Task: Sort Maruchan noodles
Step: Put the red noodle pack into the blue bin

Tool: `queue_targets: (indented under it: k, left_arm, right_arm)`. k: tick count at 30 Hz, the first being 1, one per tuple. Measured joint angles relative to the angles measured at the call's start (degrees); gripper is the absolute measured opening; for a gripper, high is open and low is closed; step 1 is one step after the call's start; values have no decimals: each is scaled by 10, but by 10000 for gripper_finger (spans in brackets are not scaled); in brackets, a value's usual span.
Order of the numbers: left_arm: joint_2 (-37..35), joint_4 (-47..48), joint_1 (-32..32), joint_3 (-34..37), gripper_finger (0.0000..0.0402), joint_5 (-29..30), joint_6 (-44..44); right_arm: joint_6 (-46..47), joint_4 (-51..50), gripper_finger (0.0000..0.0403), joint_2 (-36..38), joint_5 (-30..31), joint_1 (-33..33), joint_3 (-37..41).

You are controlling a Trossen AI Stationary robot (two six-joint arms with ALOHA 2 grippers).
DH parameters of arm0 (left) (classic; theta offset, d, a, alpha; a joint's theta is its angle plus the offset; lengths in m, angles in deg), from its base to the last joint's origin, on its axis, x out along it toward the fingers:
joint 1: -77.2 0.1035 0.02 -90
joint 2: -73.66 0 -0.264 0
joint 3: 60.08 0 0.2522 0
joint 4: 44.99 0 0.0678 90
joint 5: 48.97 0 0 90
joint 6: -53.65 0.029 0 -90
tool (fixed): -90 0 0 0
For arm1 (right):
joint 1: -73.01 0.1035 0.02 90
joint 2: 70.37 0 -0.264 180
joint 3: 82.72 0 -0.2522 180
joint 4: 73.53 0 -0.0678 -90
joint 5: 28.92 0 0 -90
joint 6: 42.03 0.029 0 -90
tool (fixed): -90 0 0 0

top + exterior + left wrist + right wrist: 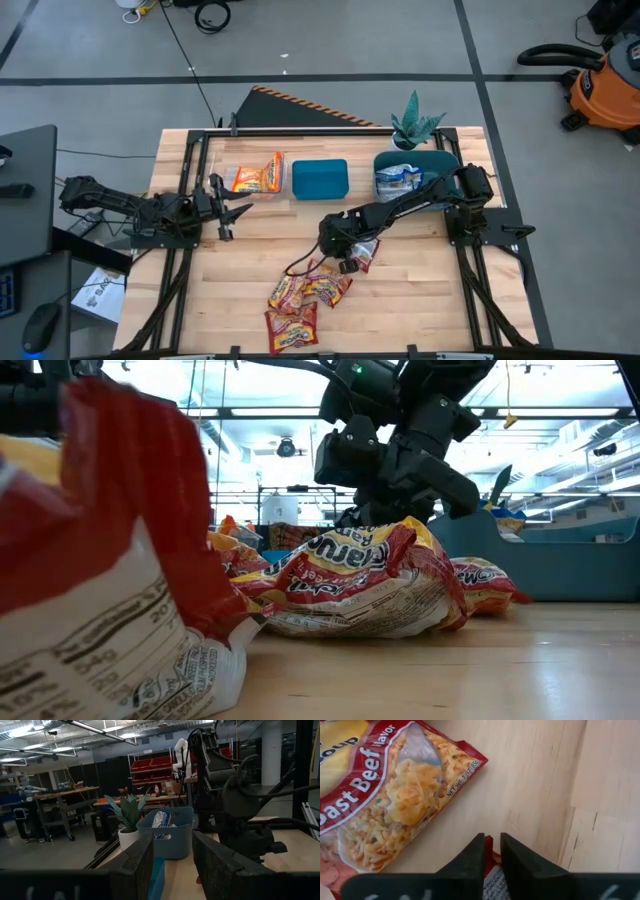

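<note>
Wooden surface [420, 300] fills the middle of the high view. Right tool [352, 262] sits just right of frame centre, low over the loose pile of red-and-yellow packets [300, 300] scattered in the lower middle of the frame. In the right wrist view its fingers [470, 857] stand narrow, nearly together, pinching the edge of a red packet [492, 875] at the bottom centre; a roast beef packet [395, 795] lies flat on the wood at the upper left of that frame, apart from the fingers. Low view: the right arm comes down from the top centre behind a crumpled red-and-yellow packet [360, 585] in mid frame, with another packet [100, 580] very close to the lens at left. Along the upper part of the surface in the high view stand three bins: a clear one [255, 175] at left holding orange packets [258, 177], a teal bin [320, 179] in the middle, and a blue bin [425, 160] at right holding blue-and-white packets [398, 181]. A potted plant [415, 125] stands just above the right bin. Left tool [228, 212] waits at the left-centre of the high view, beside the clear bin, fingers [220, 870] parted partway and empty in the left wrist view. An orange shop vacuum [605, 85] stands on the floor at the upper right.
</note>
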Motion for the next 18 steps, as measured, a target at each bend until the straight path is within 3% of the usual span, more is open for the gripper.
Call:
queue_targets:
  k: [6, 11, 18]
  left_arm:
    - [0, 0, 0, 0, 142, 0, -1]
    - [0, 3, 0, 0, 142, 0, 4]
    - [0, 4, 0, 0, 142, 0, 4]
  right_arm:
    - [1, 0, 9, 0, 0, 0, 0]
    - [-5, -22, 9, 0, 41, 0, -17]
    - [-66, -132, 5, 5, 132, 4, -137]
